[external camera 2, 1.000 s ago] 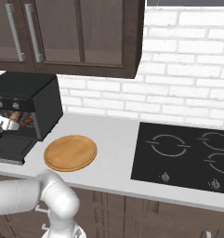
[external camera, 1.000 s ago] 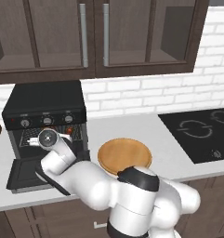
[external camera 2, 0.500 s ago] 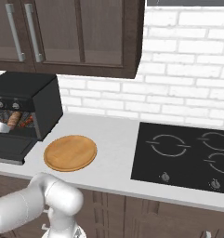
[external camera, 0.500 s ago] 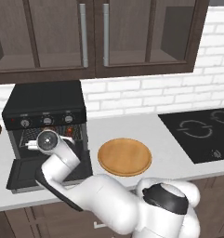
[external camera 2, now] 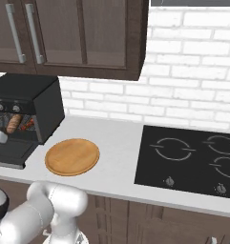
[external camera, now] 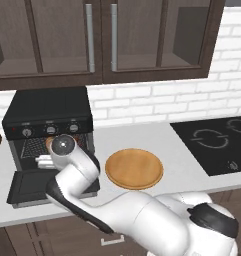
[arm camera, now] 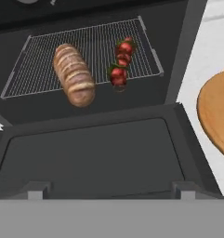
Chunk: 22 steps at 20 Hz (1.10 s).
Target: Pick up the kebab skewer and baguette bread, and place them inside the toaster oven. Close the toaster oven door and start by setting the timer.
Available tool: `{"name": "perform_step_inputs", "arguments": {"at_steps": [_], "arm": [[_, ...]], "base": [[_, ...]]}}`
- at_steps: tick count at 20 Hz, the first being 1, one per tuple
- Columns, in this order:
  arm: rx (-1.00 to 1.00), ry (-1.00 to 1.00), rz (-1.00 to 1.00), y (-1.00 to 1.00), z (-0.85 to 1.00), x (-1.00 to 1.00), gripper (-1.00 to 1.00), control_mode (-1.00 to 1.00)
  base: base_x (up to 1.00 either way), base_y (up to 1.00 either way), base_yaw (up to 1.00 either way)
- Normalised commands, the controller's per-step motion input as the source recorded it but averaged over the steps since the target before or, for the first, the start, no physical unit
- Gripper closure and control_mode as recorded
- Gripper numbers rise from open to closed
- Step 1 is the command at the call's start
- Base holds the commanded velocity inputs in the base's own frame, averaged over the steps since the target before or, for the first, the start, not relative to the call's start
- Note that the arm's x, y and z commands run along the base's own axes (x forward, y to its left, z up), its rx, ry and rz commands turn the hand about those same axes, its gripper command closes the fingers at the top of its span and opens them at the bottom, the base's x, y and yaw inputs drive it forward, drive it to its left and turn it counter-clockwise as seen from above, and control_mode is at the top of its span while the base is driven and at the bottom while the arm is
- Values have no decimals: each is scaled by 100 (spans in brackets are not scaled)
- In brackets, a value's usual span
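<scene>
Ahead of the empty, wide gripper (arm camera: 108, 197), baguette bread (arm camera: 74, 74) beside kebab skewer (arm camera: 121, 65)

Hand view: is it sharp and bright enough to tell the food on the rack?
Hand view: sharp, evenly lit, no glare; baguette bread and kebab skewer read clearly on the wire rack. Right base view: the oven interior is shadowed, the food small and soft.

Base views facing the toaster oven (external camera: 47, 132) (external camera 2: 26, 107) from left and right; hand view close above its door (arm camera: 90, 155).
</scene>
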Motion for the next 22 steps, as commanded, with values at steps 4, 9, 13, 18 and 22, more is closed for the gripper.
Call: {"name": "perform_step_inputs", "arguments": {"at_steps": [4, 9, 13, 18, 22], "arm": [[0, 5, -2, -9, -5, -66, -100, -100], [0, 0, -5, -3, -3, -80, -100, -100], [0, 0, -2, -13, -6, -65, -100, -100], [-1, 0, 0, -26, -11, -27, -100, -100], [-3, 0, 0, -21, -21, -29, -100, -100]], "base": [[0, 0, 0], [0, 0, 0], [0, 0, 0], [0, 0, 0], [0, 0, 0]]}}
